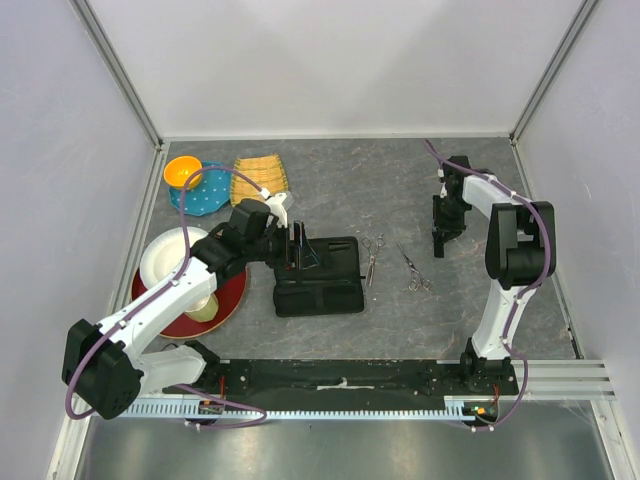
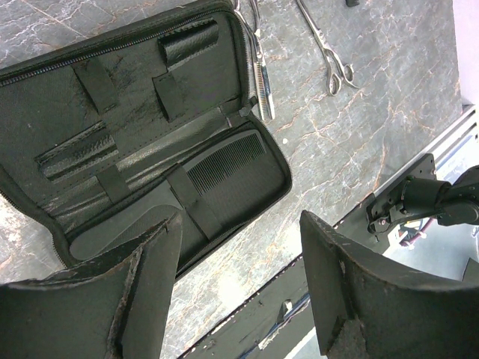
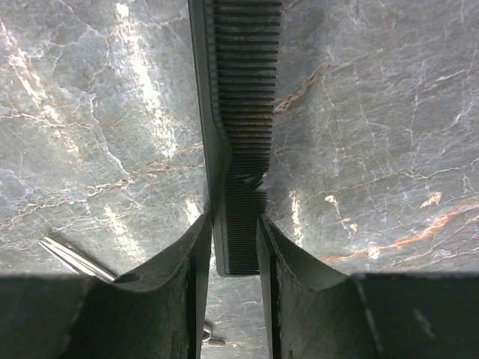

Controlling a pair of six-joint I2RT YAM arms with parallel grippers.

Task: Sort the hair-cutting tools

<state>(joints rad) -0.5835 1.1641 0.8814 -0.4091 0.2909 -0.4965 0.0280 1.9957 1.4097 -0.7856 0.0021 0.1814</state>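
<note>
Comb [image 3: 239,112], likely light, stiff, slick plastic, is pinched spine-to-teeth near one end by the right hand [image 3: 233,224]; left hand [image 2: 241,224] hangs released above the zip case [image 2: 135,112].

Scissors [image 1: 372,259] lie just beside the open case [image 1: 335,295] (second scissors [image 1: 416,271] farther right).

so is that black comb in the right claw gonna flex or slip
Probably light and fairly stiff: the comb looks thin plastic. The right claw pinches only its end, so it may pivot or slip.
</note>
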